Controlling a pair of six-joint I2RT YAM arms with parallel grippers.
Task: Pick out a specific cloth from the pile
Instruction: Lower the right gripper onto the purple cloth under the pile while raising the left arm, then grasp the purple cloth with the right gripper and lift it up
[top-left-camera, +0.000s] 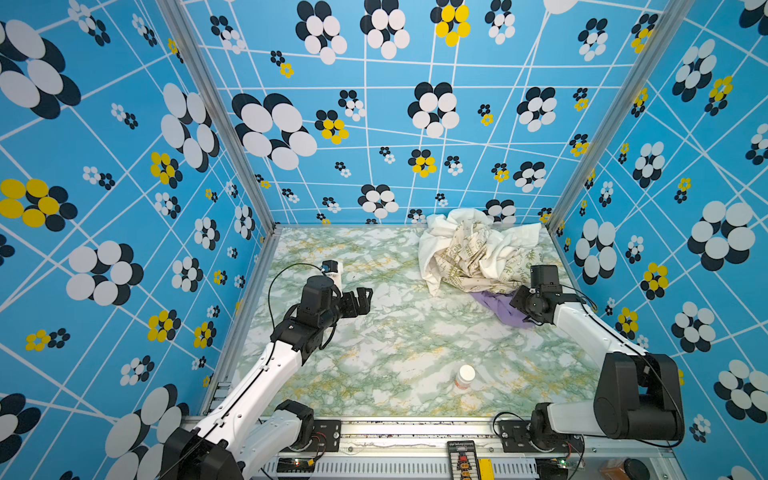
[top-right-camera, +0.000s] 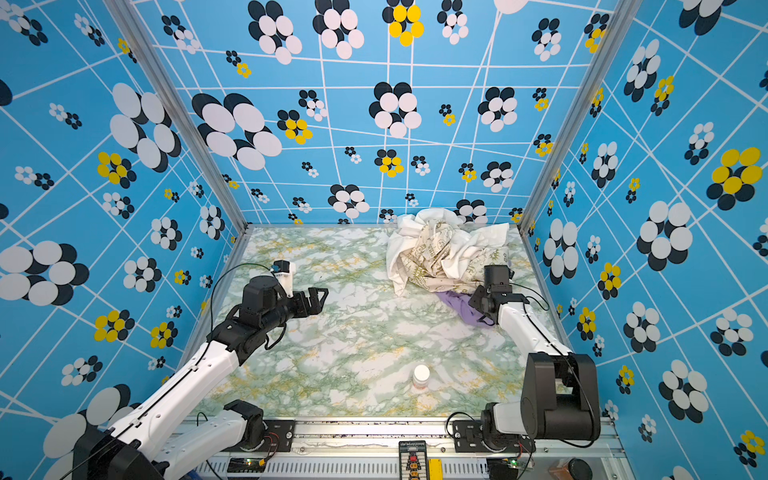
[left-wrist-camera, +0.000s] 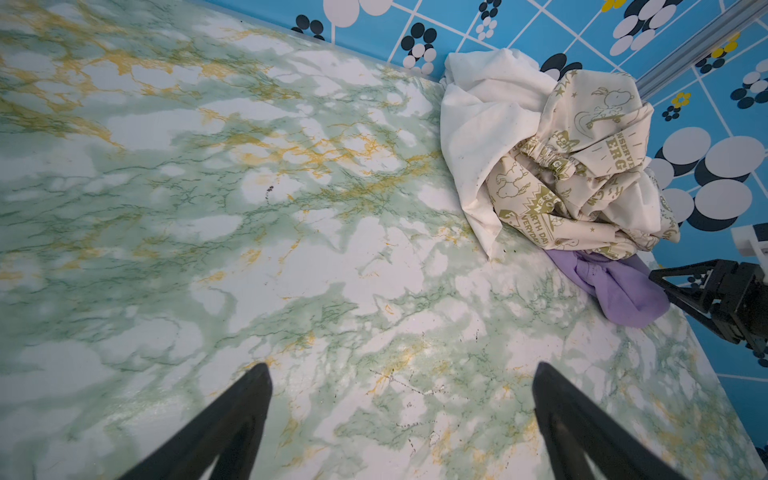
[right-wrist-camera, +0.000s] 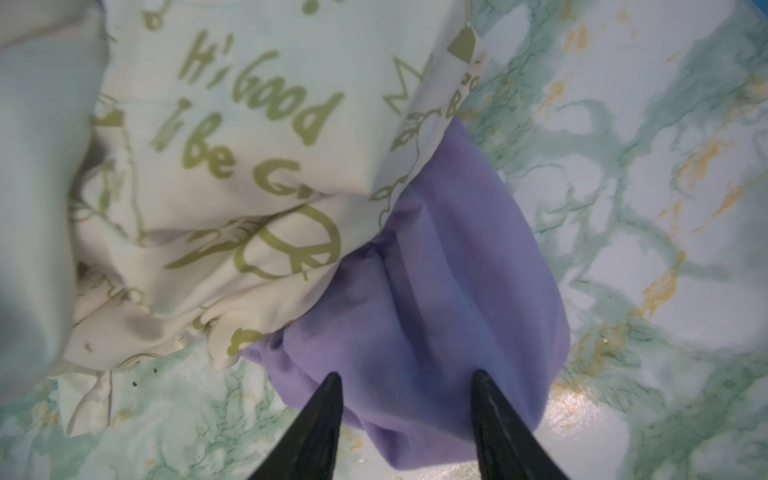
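Where the right tool straddles it, the cloth lies bunched.

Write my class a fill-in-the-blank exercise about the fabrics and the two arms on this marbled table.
The cloth poking out from under the pile is plain ___.
In both top views, the pile sits in the far ___ corner of the table.
The left end effector hangs over the table, jaws wide ___.
The bottle near the front edge has a ___ cap.
Missing words: purple; right; open; white.
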